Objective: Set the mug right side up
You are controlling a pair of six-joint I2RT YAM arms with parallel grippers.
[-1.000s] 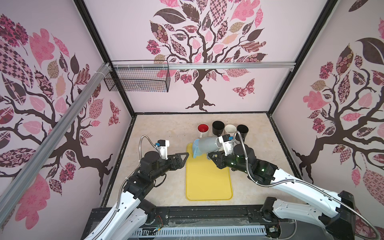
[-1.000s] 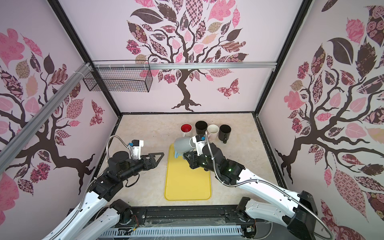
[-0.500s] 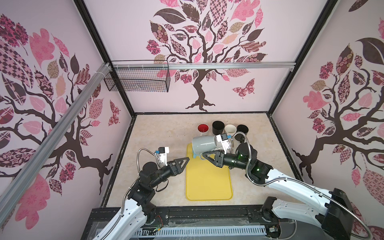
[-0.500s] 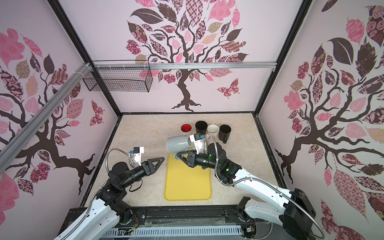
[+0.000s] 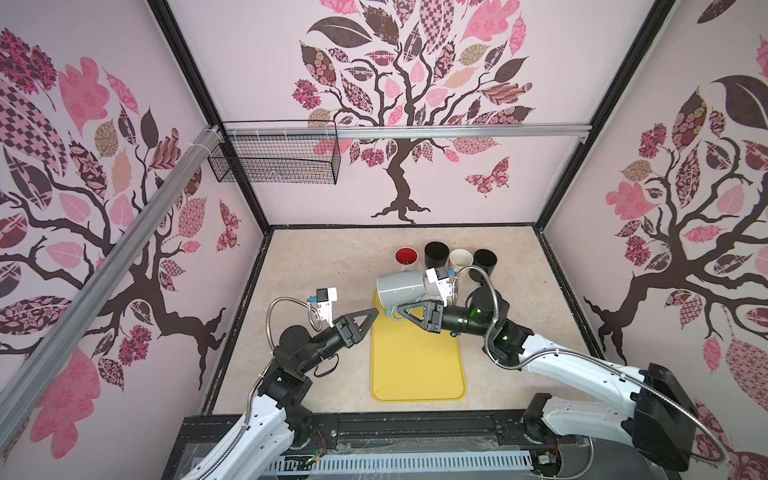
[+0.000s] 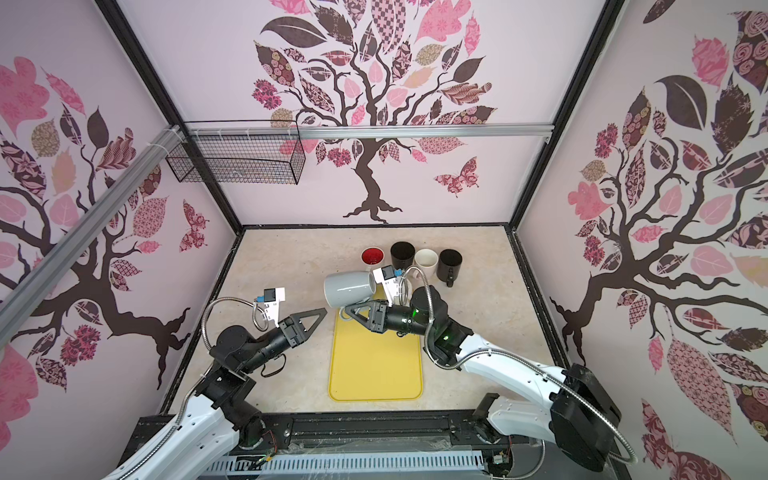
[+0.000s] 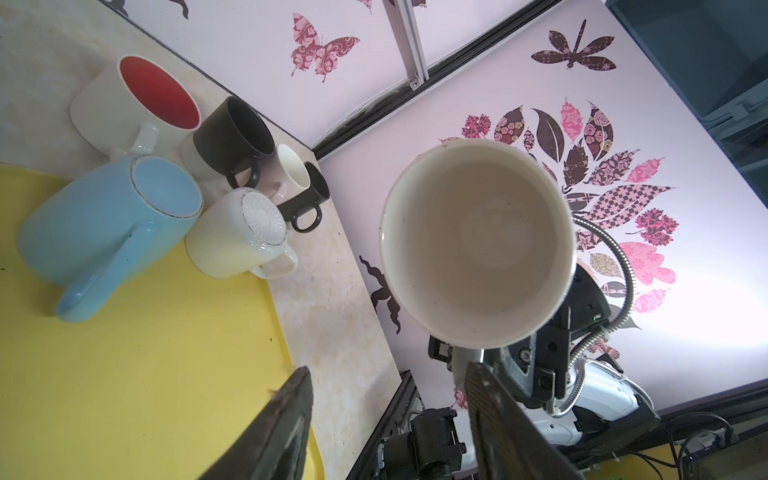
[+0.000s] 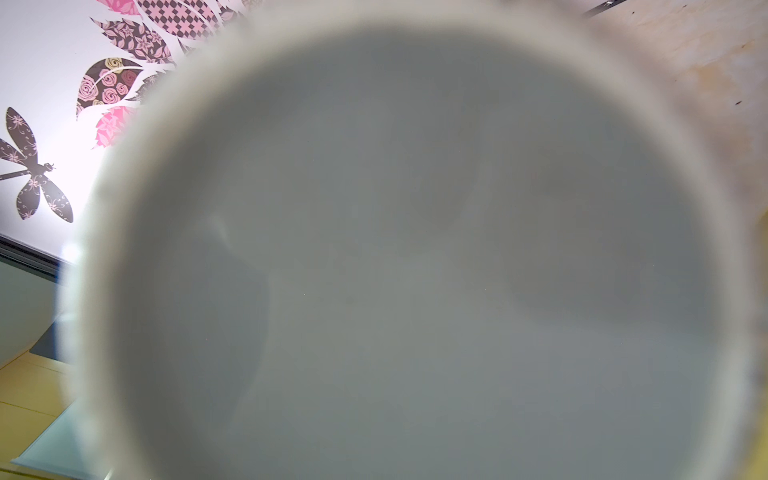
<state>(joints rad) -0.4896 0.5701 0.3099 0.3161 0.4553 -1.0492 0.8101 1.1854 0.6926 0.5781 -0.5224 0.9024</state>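
In a top view the right arm (image 5: pixel 582 368) climbs from its base at the lower right of the frame and bends at a joint with a green light. Its wrist lies almost level toward the left, across the upper end of the yellow tray (image 5: pixel 417 374). The right gripper (image 5: pixel 400 311) is clamped tight on the handle of the grey mug (image 5: pixel 401 286). The mug hangs in the air on its side at mid-frame, above the tray's upper edge and just below a row of four upright mugs (image 5: pixel 436 253), with its rounded closed end toward the left of the frame. The left arm (image 5: pixel 270 415) rises from the lower left, folds at the elbow and stretches to the upper right. The left gripper (image 5: pixel 372 314) points at the mug's lower left side, just beside it; whether they touch cannot be told. In the left wrist view its fingers (image 7: pixel 291 415) stand partly apart with nothing between them, the mug beyond their tips. At the left of that frame a blue mug (image 7: pixel 95 224) on the tray and a pale yellow mug (image 7: pixel 232 245) at the tray's edge both show their bases.
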